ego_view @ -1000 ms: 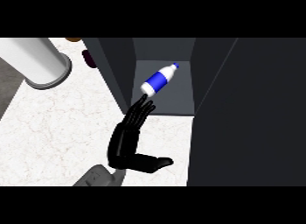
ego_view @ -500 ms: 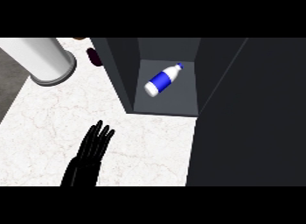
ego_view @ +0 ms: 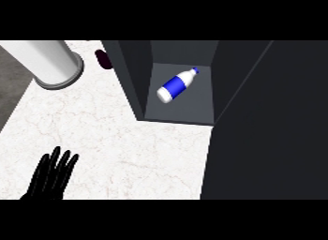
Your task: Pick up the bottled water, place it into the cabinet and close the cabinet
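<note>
The bottled water (ego_view: 176, 85), white with a blue label, lies on its side on the floor of the open dark cabinet (ego_view: 187, 111), cap pointing toward the back right. Nothing touches it. My left hand (ego_view: 50, 180) shows at the lower left over the white marble counter, fingers straight and spread, well away from the cabinet and holding nothing. The cabinet's dark door (ego_view: 277, 131) stands open and fills the right side of the view. My right hand does not show.
A large white cylinder (ego_view: 53, 61) stands at the back left of the counter. A small dark maroon object (ego_view: 103, 59) sits just left of the cabinet's side wall. The counter's left edge drops to a grey floor (ego_view: 1, 93).
My left hand has let go of the bottle inside the cabinet and drawn back toward the lower left. The bottle stays lying in the cabinet.
</note>
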Controlling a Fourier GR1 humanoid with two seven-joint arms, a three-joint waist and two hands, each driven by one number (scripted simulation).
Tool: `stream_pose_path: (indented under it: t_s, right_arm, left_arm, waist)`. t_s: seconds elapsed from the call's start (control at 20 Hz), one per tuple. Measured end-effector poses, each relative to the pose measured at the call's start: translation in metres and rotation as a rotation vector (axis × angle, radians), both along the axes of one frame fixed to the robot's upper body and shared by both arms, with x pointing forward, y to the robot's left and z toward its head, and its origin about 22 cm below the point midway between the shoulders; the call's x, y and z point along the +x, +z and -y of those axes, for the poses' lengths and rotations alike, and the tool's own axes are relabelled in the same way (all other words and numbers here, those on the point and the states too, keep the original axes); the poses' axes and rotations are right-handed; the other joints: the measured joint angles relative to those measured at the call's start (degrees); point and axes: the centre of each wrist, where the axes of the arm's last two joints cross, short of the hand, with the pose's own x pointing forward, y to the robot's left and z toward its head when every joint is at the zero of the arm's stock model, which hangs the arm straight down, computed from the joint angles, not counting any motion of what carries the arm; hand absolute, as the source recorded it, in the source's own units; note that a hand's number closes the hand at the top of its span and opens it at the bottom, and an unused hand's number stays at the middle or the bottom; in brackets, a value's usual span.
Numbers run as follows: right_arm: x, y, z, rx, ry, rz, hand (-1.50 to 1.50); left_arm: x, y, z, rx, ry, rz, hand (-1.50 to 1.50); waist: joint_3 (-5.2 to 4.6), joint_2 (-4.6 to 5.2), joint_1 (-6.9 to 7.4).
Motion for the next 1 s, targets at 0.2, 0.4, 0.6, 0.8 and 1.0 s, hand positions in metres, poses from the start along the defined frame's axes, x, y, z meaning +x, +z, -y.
stream_pose_path:
  t_s: [0.2, 0.4, 0.6, 0.8, 1.0]
  right_arm:
    - [0.007, 0.002, -0.007, -0.005, 0.014, 0.004, 1.50]
    - [0.017, 0.005, -0.013, -0.020, 0.042, 0.020, 1.50]
    - [0.033, 0.010, -0.017, -0.070, 0.116, 0.079, 1.50]
    - [0.046, 0.016, -0.023, -0.113, 0.170, 0.128, 1.50]
    - [0.057, 0.022, -0.028, -0.150, 0.211, 0.166, 1.50]
  left_arm:
    - [-0.010, 0.008, -0.026, 0.006, -0.018, 0.016, -1.50]
    - [-0.018, 0.012, -0.047, 0.010, -0.042, 0.020, -1.50]
    - [-0.021, 0.017, -0.059, 0.010, -0.074, 0.024, -1.50]
    - [-0.021, 0.021, -0.068, 0.013, -0.087, 0.028, -1.50]
    - [-0.020, 0.024, -0.078, 0.026, -0.091, 0.034, -1.50]
  waist:
    - [-0.03, 0.53, 0.84]
    - [-0.06, 1.06, 2.03]
    - [-0.11, 1.45, 3.66]
    - [-0.27, 1.69, 4.89]
    - [-0.45, 1.90, 5.75]
